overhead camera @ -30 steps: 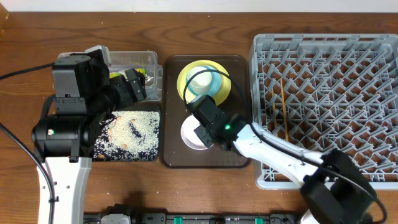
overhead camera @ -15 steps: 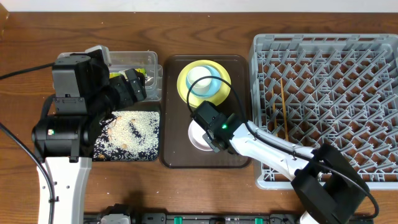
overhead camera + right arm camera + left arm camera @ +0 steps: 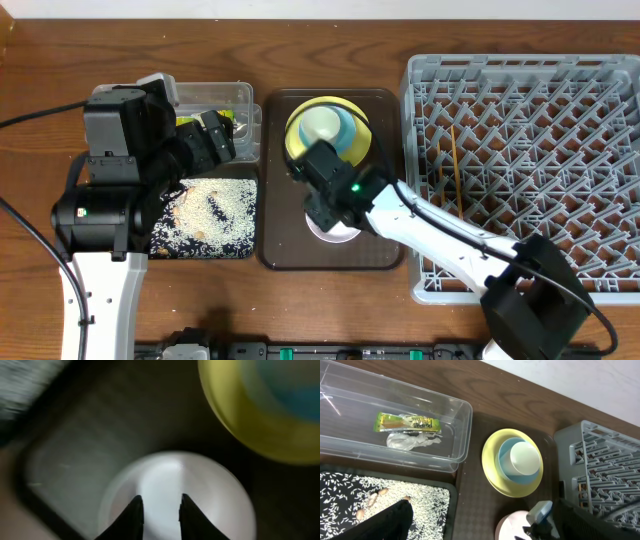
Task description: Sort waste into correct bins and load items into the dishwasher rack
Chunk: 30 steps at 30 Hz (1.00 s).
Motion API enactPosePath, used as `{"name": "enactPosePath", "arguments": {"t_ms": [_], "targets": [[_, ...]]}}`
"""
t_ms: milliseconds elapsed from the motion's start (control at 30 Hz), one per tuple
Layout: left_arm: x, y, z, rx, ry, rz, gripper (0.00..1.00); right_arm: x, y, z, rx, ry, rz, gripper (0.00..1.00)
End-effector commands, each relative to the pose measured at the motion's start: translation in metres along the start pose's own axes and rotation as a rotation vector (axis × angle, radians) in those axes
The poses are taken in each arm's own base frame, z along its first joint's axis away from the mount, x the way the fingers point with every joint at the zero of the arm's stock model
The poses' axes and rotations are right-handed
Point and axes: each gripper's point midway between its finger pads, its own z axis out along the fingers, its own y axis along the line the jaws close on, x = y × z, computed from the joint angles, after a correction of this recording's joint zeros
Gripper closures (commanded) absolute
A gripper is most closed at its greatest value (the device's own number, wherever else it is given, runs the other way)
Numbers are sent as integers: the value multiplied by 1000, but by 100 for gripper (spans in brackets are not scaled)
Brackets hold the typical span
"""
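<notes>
The right gripper (image 3: 159,510) is hanging directly over the round white bowl (image 3: 205,495). Its two dark fingertips are standing a little apart, and only the bowl's pale inside is showing through the narrow gap. It is pinching nothing, and the blur is hiding whether the tips are touching the bowl. The left gripper (image 3: 214,135) is spread wide and empty, hovering above the clear rectangular plastic tub (image 3: 464,435).

The overhead view is covering most of the white bowl with the right wrist, leaving only its lower edge showing on the dark brown serving tray (image 3: 280,235). The right wrist view is showing the bowl's inside and, at the upper right, a blurred arc of the yellow plate (image 3: 240,430).

Only the left wrist view is clearly showing what is lying in the tub. A small yellow-green snack wrapper (image 3: 407,422) and a crumpled clear plastic wrapper are lying there, touching each other. It is also showing the stack plainly, with a small white cup (image 3: 525,457) sitting in a light blue bowl (image 3: 504,457) on the plate. Just below the tub, white rice scraps (image 3: 350,495) are lying scattered across the shallow black tray (image 3: 445,487).

Only the overhead view is taking in most of the large grey plastic dishwasher rack (image 3: 540,80), to the right of the serving tray. Two thin wooden chopsticks (image 3: 455,170) are lying on its lattice floor toward the left side.
</notes>
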Motion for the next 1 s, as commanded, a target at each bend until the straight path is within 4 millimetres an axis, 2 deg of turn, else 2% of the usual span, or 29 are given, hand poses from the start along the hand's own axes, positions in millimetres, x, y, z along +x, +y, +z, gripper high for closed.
{"name": "enactPosePath", "arguments": {"t_ms": [0, 300, 433, 600, 867, 933, 967], "targets": [[-4, 2, 0, -14, -10, 7, 8, -1, 31, -8, -165, 8, -38, 75], [-4, 2, 0, -14, -10, 7, 8, 44, 46, 0, -183, 140, -173, 60], [-4, 2, 0, -14, -10, 7, 8, 49, 50, 6, -170, 133, -201, 58], [-4, 2, 0, -14, -10, 7, 8, 53, 34, 13, -47, 134, -226, 56], [-4, 2, 0, -14, -10, 7, 8, 59, 31, 16, -25, 148, -229, 60], [-4, 2, 0, -14, -10, 7, 8, 61, 31, 16, -25, 154, -225, 70], [-4, 2, 0, -14, -10, 7, 8, 61, 31, 16, -25, 156, -220, 71]]}}
